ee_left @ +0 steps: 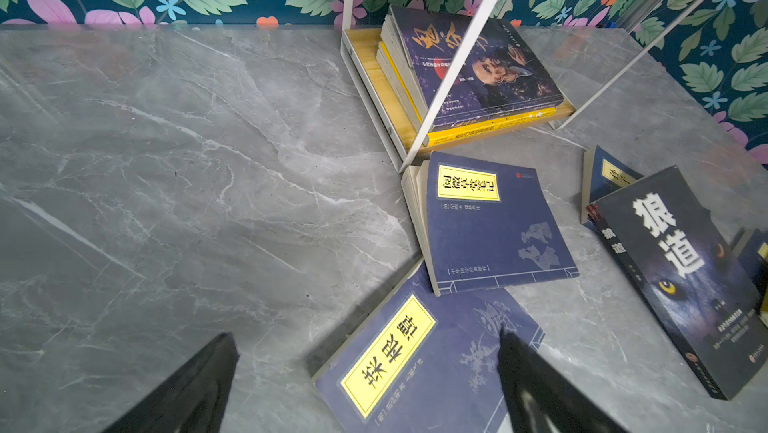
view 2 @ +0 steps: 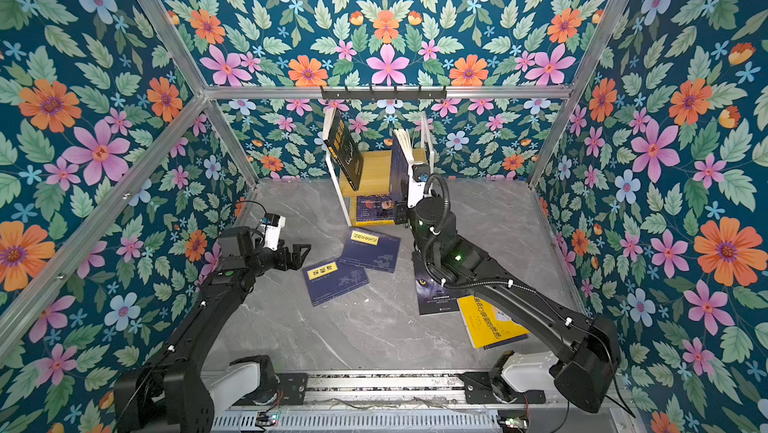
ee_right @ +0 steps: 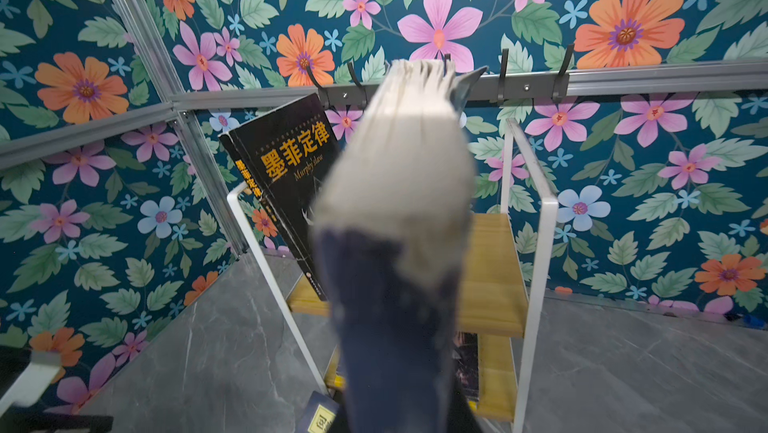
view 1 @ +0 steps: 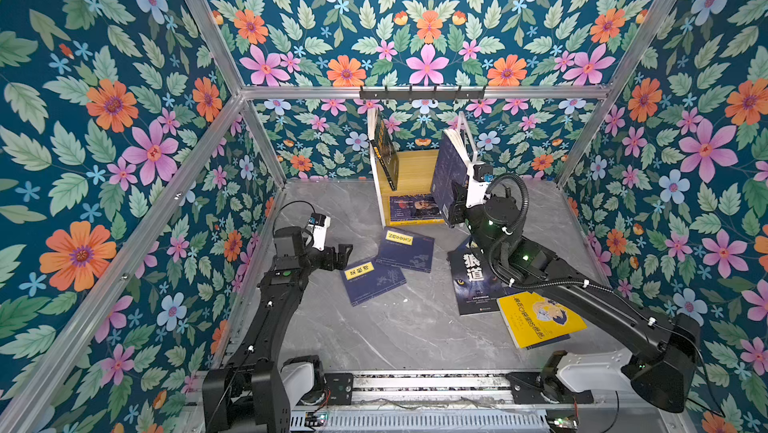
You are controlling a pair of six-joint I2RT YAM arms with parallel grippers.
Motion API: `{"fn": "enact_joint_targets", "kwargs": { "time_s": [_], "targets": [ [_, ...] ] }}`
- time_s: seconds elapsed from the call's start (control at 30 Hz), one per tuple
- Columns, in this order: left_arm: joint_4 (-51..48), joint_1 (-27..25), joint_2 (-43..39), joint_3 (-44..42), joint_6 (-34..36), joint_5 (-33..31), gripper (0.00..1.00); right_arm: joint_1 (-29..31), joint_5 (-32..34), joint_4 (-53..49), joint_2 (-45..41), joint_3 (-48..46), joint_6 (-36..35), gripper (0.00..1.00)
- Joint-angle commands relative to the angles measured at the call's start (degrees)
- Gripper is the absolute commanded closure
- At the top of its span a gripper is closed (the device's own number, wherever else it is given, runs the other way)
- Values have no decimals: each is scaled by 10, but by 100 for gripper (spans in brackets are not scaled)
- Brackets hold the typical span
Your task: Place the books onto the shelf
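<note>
The shelf [view 1: 417, 169] stands at the back of the table. My right gripper [view 1: 455, 206] is shut on the lower edge of a navy book [ee_right: 399, 186], holding it upright at the right side of the upper board [ee_right: 494, 269]. A black book [view 1: 384, 148] leans on that board's left side. A stack topped by a dark face book [ee_left: 478, 65] lies on the lower board. My left gripper [ee_left: 365, 335] hangs open over a navy yellow-labelled book [view 1: 374, 281]. A second navy book [view 1: 405, 249], the wolf book [view 1: 473, 281] and a yellow book [view 1: 540, 318] lie flat.
A black hook rail [view 1: 422, 93] runs along the back frame above the shelf. Flowered walls close in the grey marble table [view 1: 332, 210] on three sides. Another navy book [ee_left: 606, 177] pokes out from under the wolf book.
</note>
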Motion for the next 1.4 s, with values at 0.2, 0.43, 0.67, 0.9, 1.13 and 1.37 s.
{"fn": "enact_joint_targets", "kwargs": {
  "time_s": [0.2,0.43,0.67,0.9,1.13,1.37],
  "targets": [
    [-7,-1,-6,7,3,-2,0,-39,-27,79,100,109,4,100],
    [-8,-3,-10,10,1,-1,0,-62,-16,81,215,216,-17,100],
    [-8,-4,-3,13,-3,1,0,-65,-23,76,312,316,-33,100],
    [-11,-5,-1,15,-1,-1,0,-65,-30,53,380,381,-13,100],
    [-11,-7,1,16,-1,1,0,-64,-33,47,413,406,14,100],
    [-13,-8,2,15,0,1,0,-52,-47,34,433,425,24,100]
  ]
}}
